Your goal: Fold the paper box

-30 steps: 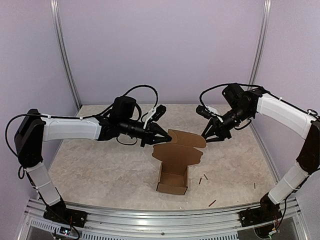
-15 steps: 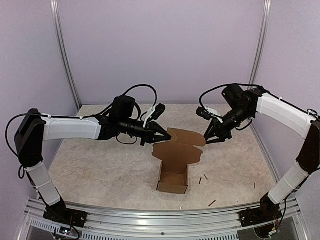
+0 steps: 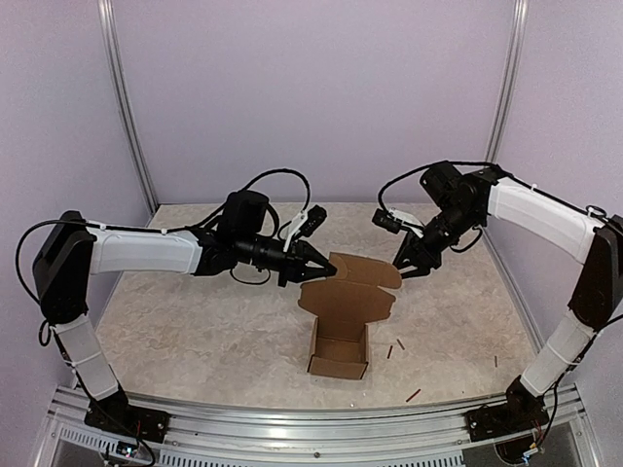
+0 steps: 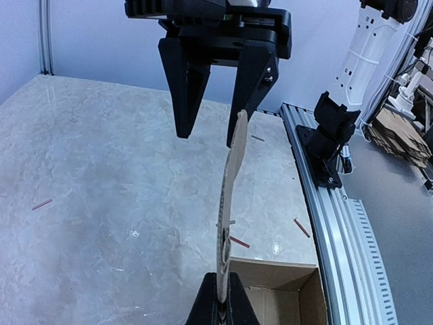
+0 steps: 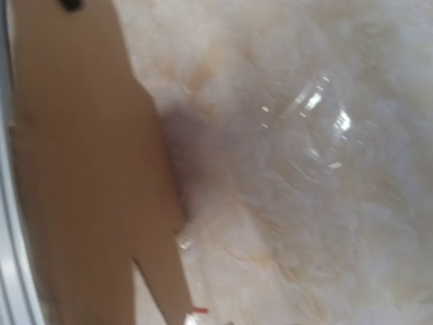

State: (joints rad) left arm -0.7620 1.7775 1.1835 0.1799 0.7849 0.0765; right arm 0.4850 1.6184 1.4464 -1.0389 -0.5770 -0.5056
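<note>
The paper box (image 3: 337, 352) is brown cardboard and stands open near the table's front, its lid flap (image 3: 348, 292) raised toward the back. My left gripper (image 3: 329, 271) is shut on the flap's left edge. In the left wrist view the flap (image 4: 230, 183) shows edge-on, pinched at my left gripper (image 4: 223, 301), beside the open box (image 4: 287, 298). My right gripper (image 3: 403, 267) is open at the flap's right edge. The left wrist view shows my right gripper (image 4: 208, 128) with jaws spread, one finger against the flap's tip. The right wrist view is blurred and shows cardboard (image 5: 74, 169) and the marble table top.
Small dark sticks (image 3: 399, 345) lie on the marble table right of the box, another (image 3: 413, 395) near the front. A red stick (image 4: 239, 242) lies by the box. An aluminium rail (image 3: 292, 428) runs along the near edge. Walls and frame posts enclose the table.
The right arm's wrist has shifted slightly left, keeping its gripper at the flap's right edge. The left gripper has nudged a little right, still holding the flap.
</note>
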